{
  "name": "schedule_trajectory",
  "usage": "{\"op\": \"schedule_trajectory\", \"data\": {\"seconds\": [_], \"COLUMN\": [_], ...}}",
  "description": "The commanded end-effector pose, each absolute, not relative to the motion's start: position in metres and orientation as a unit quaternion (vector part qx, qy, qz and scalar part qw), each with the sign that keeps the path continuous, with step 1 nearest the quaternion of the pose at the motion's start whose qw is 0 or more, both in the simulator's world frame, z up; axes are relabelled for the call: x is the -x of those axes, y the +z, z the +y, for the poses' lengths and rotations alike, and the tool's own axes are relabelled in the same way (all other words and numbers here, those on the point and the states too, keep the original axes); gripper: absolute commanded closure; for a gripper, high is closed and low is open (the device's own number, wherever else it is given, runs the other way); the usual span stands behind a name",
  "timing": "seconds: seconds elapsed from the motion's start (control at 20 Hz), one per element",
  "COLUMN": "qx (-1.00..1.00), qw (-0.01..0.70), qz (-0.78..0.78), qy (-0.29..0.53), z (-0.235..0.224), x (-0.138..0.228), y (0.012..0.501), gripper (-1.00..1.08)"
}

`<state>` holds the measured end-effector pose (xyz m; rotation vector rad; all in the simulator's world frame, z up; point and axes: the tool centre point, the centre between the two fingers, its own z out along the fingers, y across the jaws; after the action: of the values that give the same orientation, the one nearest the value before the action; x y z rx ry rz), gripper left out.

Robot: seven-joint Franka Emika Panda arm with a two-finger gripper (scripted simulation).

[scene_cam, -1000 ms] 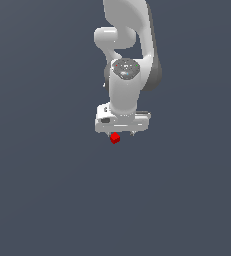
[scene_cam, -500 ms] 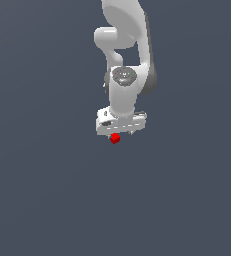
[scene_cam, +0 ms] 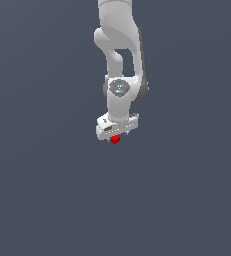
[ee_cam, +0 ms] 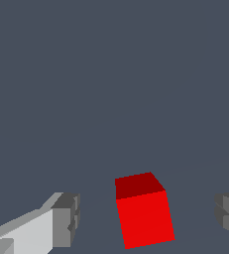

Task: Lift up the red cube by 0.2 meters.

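The red cube [scene_cam: 115, 139] is a tiny bright red block resting on the flat grey floor [scene_cam: 47, 190], directly under the white arm's hand. My gripper [scene_cam: 116, 135] hangs straight over it, low enough that the hand nearly meets the cube's top. In the wrist view the red cube [ee_cam: 144, 213] lies between the two grey fingertips [ee_cam: 66, 218], with a clear gap on each side. The gripper [ee_cam: 148, 217] is open and straddles the cube without touching it.
Only the plain dark grey floor [ee_cam: 111, 74] surrounds the cube in both views. The white arm [scene_cam: 119, 60] rises upward out of the exterior view's top.
The arm has come down: the wrist and hand sit lower over the cube than a second ago. The cube has stayed in place.
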<state>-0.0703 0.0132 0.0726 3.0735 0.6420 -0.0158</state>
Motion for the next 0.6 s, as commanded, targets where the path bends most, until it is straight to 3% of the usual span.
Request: {"op": "schedule_trajectory", "data": {"seconds": [0.0, 0.55], "qx": [-0.973, -0.955], "qw": [0.000, -0.001], "qz": [0.232, 0.298], "qy": [-0.003, 0.000], "z": [0.010, -0.002], "x": [0.078, 0.094], "y": [0.058, 0.020], "gripper": [-0.92, -0.92]}}
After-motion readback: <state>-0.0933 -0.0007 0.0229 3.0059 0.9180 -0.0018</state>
